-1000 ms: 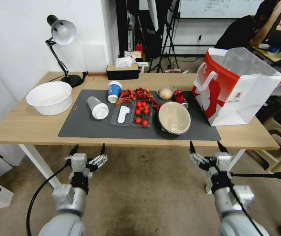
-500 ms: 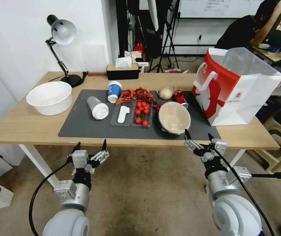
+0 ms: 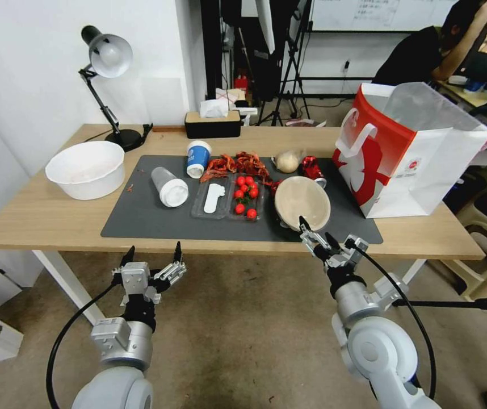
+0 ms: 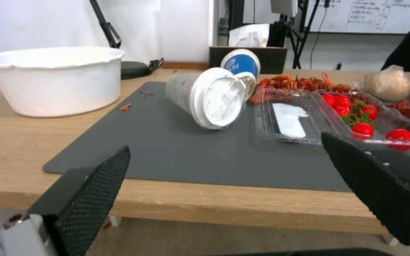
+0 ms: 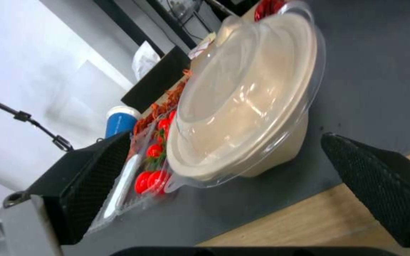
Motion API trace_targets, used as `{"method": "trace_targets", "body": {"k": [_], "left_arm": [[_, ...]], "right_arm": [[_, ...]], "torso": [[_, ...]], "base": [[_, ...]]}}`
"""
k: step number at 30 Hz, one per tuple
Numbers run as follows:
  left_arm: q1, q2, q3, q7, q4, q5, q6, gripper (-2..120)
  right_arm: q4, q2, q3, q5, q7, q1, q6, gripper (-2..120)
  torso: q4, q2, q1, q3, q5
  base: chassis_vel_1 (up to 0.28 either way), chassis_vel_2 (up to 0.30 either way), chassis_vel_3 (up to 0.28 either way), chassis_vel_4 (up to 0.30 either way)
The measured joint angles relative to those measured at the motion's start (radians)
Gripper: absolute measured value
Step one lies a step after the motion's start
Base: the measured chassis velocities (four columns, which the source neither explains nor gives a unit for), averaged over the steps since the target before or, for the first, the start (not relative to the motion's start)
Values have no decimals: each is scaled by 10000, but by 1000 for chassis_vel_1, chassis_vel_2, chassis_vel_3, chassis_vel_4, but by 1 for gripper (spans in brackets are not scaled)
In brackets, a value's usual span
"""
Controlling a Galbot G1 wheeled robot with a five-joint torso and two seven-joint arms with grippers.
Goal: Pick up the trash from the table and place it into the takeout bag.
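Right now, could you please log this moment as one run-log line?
right gripper: open, at beige paper bowl with clear lid | left gripper: open, in front of table edge | red-and-white takeout bag: upright

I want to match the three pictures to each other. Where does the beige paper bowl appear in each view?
Head view: the beige paper bowl lies tilted on the dark mat, just beyond the right tool.
Left wrist view: the bowl is not in it.
Right wrist view: the bowl is at the centre, under a clear lid, ahead of the open fingers.
Shared landmark: the clear tray with cherry tomatoes, beside the bowl.
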Motion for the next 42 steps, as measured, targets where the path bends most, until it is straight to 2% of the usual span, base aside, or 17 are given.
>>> {"method": "trace_targets", "body": {"k": [6,9,12,13,15,17,20,21,24,25,27,29,31,32,42], "left_arm": [[8,25,-21,0,33,0,-66,100],[-16,38,-21,0,81,0,-78,100],[-58,56,-17,0,141,-2,-92,100],[-58,56,-17,0,141,-2,-92,100],[-77,70,-4,0,179,-3,-121,100],[-79,77,2,0,190,-4,-127,100],[-95,110,10,0,238,-5,-171,100],[-95,110,10,0,238,-5,-171,100],[-99,128,6,0,276,-5,-228,100],[-99,128,6,0,276,-5,-228,100],[-89,133,6,0,290,-6,-259,100],[-88,133,5,1,290,-6,-263,100],[-87,134,0,0,296,-5,-281,100],[-86,136,-7,0,306,-5,-304,100],[-80,137,-27,-3,359,28,-353,100]], "right_arm": [[-91,115,-50,317,265,137,-70,97],[-115,160,-52,360,314,148,-71,91],[-116,227,-53,388,344,131,-72,78],[-116,227,-53,388,344,131,-72,78],[-138,269,-56,408,365,129,-72,66],[-143,279,-56,415,373,129,-72,63],[-146,328,-59,447,396,108,-75,47],[-146,328,-59,447,396,108,-75,47],[-146,378,-73,463,397,65,-78,32],[-146,378,-73,463,397,65,-78,32],[-145,403,-78,470,400,56,-79,23],[-145,404,-79,471,401,56,-79,22],[-145,409,-82,474,404,54,-79,14],[-144,420,-84,476,408,54,-79,3],[-92,468,-87,482,406,-13,77,0]], "torso": [[1,-1,0,0,0],[0,-1,0,0,0],[0,0,0,1,0],[0,0,0,1,0],[0,0,0,0,0],[0,-1,0,0,1],[0,0,0,0,1],[0,0,0,0,1],[0,0,0,1,0],[0,0,0,1,0],[1,0,1,1,0],[1,0,0,0,0],[1,0,0,0,1],[1,-1,1,0,1],[1,0,1,0,1]], "base": [[0,0,0,0],[0,0,0,0],[0,0,0,0],[0,0,0,0],[0,0,0,0],[0,0,0,0],[0,0,0,0],[0,0,0,0],[0,0,0,0],[0,0,0,0],[0,0,0,0],[0,0,0,0],[0,0,0,0],[0,0,0,0],[0,0,0,0]]}}
